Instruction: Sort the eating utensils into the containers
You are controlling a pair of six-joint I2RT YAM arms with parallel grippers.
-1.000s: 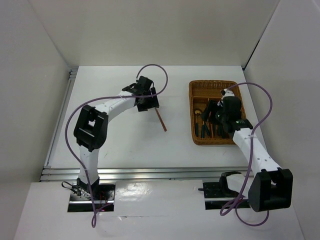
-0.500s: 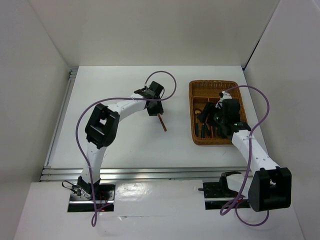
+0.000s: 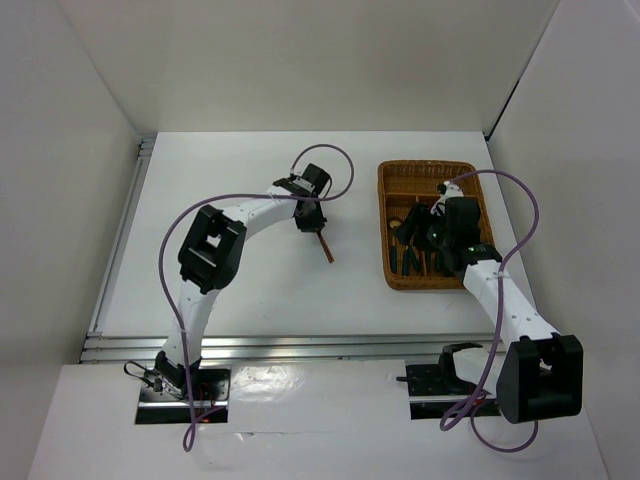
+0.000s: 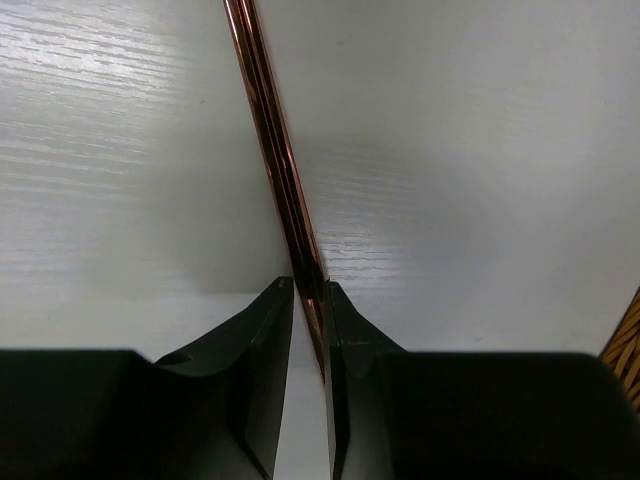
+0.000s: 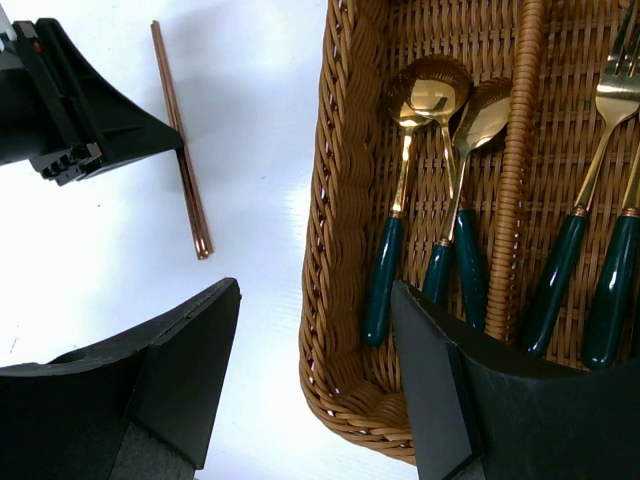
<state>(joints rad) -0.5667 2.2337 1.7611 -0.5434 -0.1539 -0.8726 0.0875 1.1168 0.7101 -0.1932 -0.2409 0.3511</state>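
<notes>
Two thin copper-brown chopsticks lie side by side on the white table, left of the wicker tray. My left gripper is down at about their middle. In the left wrist view the chopsticks run straight between the fingertips, and the left gripper is shut on them. My right gripper hangs open and empty over the tray's near left corner. Gold spoons and forks with dark green handles lie in the tray's compartments.
A woven divider splits the tray lengthwise. The tray wall stands a little right of the chopsticks. White walls close in the table on three sides, and a metal rail runs along the near edge.
The left gripper shifted a little right over the chopsticks' middle and its jaws closed onto them. The right arm has stayed nearly still.
</notes>
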